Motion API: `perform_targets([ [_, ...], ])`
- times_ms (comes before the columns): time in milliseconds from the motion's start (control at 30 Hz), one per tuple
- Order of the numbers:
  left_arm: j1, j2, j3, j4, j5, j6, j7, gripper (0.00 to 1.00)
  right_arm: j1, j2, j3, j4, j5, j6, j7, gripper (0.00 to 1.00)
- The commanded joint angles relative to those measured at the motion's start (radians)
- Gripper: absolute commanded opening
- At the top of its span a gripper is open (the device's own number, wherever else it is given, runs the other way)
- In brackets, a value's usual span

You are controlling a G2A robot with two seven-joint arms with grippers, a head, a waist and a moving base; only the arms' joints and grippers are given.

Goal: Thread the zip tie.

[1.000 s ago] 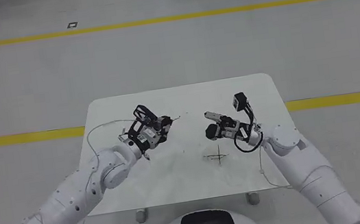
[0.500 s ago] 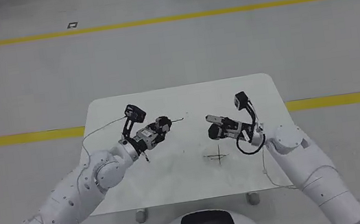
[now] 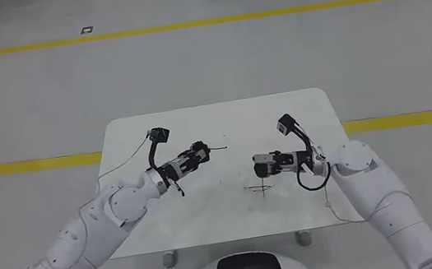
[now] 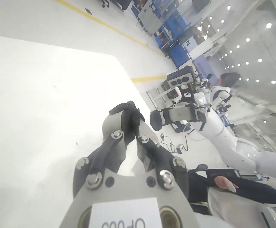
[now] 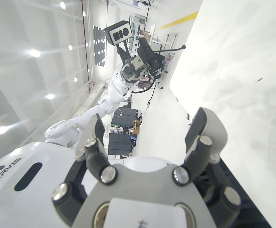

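A white worktop [image 3: 295,107] carries a small black cross mark [image 3: 261,186], which lies near the right claw [image 3: 258,164] on the robot's side of it. Yellow lines [image 3: 21,167] run across the floor beyond the worktop's edges.

The left claw [image 3: 202,150] is clenched on the zip tie [image 3: 216,147], above the worktop's middle. The tie is a thin dark strip. Its long axis runs roughly level, across the worktop from side to side, and its free end points toward the right claw. The tip and that claw are apart. The right claw [image 5: 148,121] is spread wide, grasping nothing, and faces the tie [image 5: 172,49].
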Motion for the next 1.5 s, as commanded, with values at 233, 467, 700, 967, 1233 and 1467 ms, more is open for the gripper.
perform_targets([
  [233,0.014,-0.007,-0.038,-0.004,-0.033,0.0,-0.029,0.0,0.005,-0.006,0.008,0.005,0.049,0.0,0.083,1.0],
  [467,0.025,-0.013,-0.043,-0.001,-0.156,0.002,-0.087,0.0,0.003,-0.006,0.007,0.004,0.051,0.0,0.079,1.0],
  [700,0.02,-0.02,-0.076,0.073,-0.489,0.0,-0.388,0.0,-0.002,0.014,0.038,-0.002,0.096,0.0,0.168,1.0],
  [967,0.027,-0.041,-0.109,0.103,-0.635,0.0,-0.559,0.0,0.024,0.054,-0.048,-0.009,0.187,0.0,0.168,1.0],
  [1233,0.029,-0.056,-0.125,0.116,-0.642,0.0,-0.575,0.0,0.044,0.071,-0.106,-0.012,0.222,0.0,0.168,1.0],
  [1467,0.043,-0.062,-0.121,0.105,-0.719,0.044,-0.636,0.0,0.041,0.072,-0.097,0.004,0.217,0.0,0.118,1.0],
])
